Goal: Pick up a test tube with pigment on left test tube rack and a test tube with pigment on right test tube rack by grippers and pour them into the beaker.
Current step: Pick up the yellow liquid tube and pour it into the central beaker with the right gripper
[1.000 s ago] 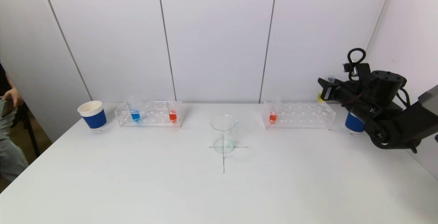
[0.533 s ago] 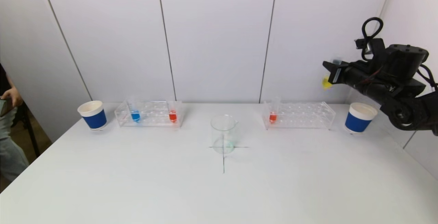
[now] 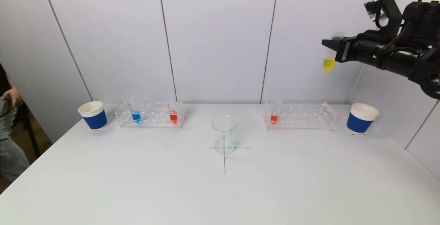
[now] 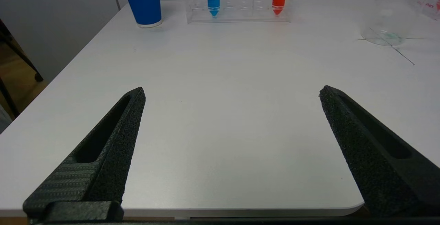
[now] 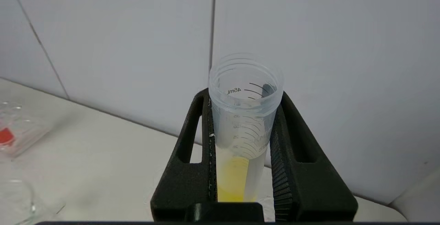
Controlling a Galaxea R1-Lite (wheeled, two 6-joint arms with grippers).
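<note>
My right gripper (image 3: 330,48) is shut on a clear test tube with yellow pigment (image 3: 329,63), held upright high above the right end of the right rack (image 3: 302,115); the tube (image 5: 240,139) sits between the black fingers (image 5: 202,139). The right rack holds one red tube (image 3: 274,116). The left rack (image 3: 151,114) holds a blue tube (image 3: 136,115) and a red tube (image 3: 173,116). The glass beaker (image 3: 224,134) stands at the table's middle on a cross mark. My left gripper (image 4: 232,92) is open and empty above the table's near left part, out of the head view.
A blue paper cup (image 3: 93,115) stands left of the left rack, another blue cup (image 3: 361,118) right of the right rack. A person (image 3: 8,122) stands at the far left edge. White wall panels rise behind the table.
My right gripper has risen steadily with the yellow tube, from just above the right rack's end to high above it. The blue cup on the right has come into full view.
</note>
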